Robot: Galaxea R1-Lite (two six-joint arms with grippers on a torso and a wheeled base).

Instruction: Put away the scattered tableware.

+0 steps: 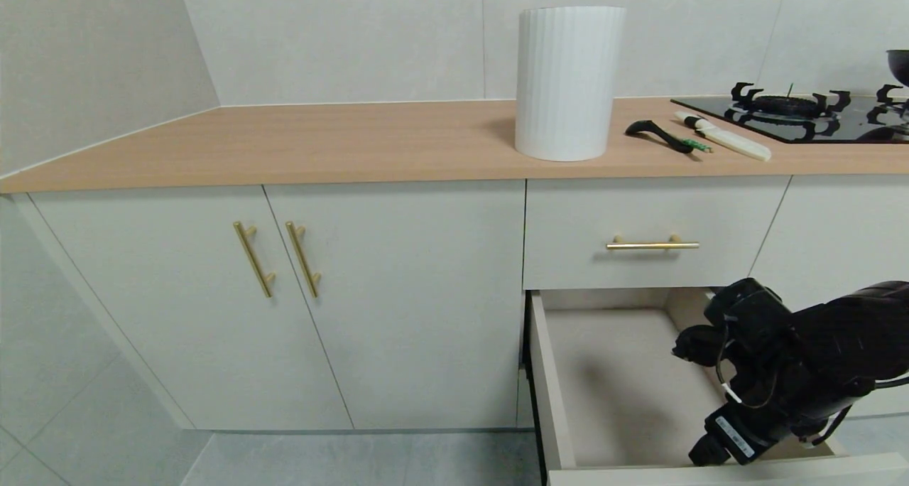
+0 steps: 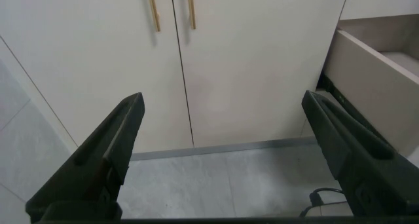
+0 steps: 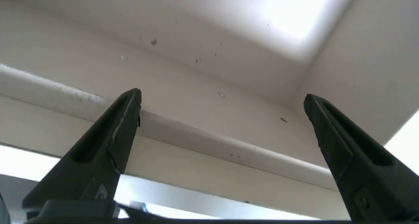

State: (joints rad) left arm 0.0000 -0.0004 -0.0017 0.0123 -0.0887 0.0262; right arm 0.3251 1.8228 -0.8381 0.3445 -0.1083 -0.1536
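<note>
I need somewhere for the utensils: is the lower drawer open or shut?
Open. The lower drawer is pulled out beneath the shut upper drawer, and its inside is showing.

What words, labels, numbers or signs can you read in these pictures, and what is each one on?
No text can be read.
Small white label on the black housing of the right gripper: print too small to read.
Tall white ribbed cylinder: no print.
Black-handled utensil and long white utensil: no print visible.
Open pale drawer: no print.
</note>
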